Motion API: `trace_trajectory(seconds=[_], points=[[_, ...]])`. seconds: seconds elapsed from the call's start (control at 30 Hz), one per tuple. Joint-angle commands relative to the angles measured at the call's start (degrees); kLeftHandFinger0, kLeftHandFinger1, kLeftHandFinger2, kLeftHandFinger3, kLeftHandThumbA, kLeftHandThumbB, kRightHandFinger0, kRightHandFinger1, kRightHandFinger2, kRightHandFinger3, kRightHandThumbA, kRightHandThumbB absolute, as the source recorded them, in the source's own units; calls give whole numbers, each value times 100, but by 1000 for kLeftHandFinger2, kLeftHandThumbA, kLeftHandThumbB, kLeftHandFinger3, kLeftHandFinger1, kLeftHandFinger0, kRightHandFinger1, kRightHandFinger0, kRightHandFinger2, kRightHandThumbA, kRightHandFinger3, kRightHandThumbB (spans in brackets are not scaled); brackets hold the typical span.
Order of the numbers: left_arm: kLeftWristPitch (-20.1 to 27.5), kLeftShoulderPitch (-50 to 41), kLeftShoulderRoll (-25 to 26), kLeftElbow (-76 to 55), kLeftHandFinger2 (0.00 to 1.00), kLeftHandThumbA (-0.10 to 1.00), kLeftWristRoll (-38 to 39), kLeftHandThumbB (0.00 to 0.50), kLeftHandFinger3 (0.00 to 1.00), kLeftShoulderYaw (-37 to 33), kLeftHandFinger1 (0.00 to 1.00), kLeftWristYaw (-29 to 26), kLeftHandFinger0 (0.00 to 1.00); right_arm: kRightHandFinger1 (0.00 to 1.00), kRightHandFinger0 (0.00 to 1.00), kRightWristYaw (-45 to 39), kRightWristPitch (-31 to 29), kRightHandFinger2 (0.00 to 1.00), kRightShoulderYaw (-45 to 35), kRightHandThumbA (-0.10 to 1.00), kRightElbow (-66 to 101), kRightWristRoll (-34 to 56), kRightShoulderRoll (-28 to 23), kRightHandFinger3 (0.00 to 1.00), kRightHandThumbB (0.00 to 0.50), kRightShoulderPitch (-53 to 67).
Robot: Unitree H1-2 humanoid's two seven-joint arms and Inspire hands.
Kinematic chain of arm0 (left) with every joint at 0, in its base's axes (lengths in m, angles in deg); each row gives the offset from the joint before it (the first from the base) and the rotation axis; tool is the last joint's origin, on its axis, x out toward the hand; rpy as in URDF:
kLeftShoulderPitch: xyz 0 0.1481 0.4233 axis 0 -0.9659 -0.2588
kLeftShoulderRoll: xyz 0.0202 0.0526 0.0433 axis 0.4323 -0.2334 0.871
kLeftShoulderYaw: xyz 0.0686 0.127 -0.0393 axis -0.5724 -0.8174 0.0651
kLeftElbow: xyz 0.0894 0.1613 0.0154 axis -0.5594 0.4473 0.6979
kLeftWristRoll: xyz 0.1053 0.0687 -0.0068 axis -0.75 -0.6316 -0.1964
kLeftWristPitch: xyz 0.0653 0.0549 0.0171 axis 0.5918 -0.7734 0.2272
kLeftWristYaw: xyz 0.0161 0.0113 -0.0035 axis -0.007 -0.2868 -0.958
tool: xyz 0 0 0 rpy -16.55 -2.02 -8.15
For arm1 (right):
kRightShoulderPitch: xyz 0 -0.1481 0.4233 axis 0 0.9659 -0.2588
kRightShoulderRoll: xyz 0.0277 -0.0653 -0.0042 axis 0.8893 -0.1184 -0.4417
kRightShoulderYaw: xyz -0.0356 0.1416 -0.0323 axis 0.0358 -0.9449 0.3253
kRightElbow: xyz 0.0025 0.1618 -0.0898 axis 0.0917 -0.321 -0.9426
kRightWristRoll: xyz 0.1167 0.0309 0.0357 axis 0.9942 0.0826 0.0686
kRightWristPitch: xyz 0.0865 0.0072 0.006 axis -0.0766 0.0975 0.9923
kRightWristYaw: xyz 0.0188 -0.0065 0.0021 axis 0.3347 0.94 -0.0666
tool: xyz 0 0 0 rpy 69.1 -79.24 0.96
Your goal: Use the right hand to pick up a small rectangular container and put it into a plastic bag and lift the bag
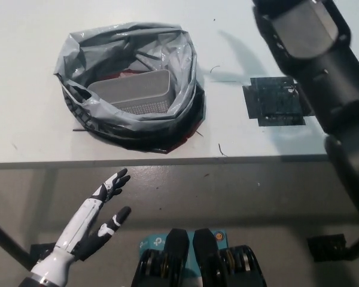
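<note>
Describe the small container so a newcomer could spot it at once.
On the white table, look left of centre for the crumpled grey plastic bag with its mouth open. The container lies inside it: a grey, ribbed rectangular tub, the only rigid, straight-edged thing among the wrinkled plastic.

I see even, bright light from above on the white table (24,119) — no harsh glare, only soft sheen on the grey plastic bag (129,84). The black right arm (323,72) throws a faint, diffuse shadow across the tabletop beside it. Below the table edge the floor (227,197) reads dimmer. Focus is crisp throughout — the arm looms large at the right edge.
</note>
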Motion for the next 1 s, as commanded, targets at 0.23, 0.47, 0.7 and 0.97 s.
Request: trace_trajectory(seconds=[0.23, 0.47, 0.7, 0.97], points=[[337, 821, 102, 127, 1000, 999, 205, 221, 1000, 413, 1000, -264, 1000, 1000, 1000, -920, 1609, 1000, -1946, 1000, 9774, 802, -3158, 1000, 356, 2476], [297, 1030, 35, 234, 1000, 1000, 258, 243, 1000, 495, 1000, -359, 1000, 1000, 1000, 11, 308, 1000, -2320, 934, 10553, 1724, -3045, 1000, 357, 4211], [278, 1051, 50, 244, 1000, 1000, 225, 231, 1000, 470, 1000, -334, 1000, 1000, 1000, 148, -636, 1000, -1364, 1000, 10553, 958, -1565, 1000, 348, 5722], [298, 1102, 55, 357, 1000, 1000, 211, 233, 1000, 432, 1000, -301, 1000, 1000, 1000, 130, -1270, 1000, -730, 1000, 9687, 107, -681, 1000, 427, 6686]])
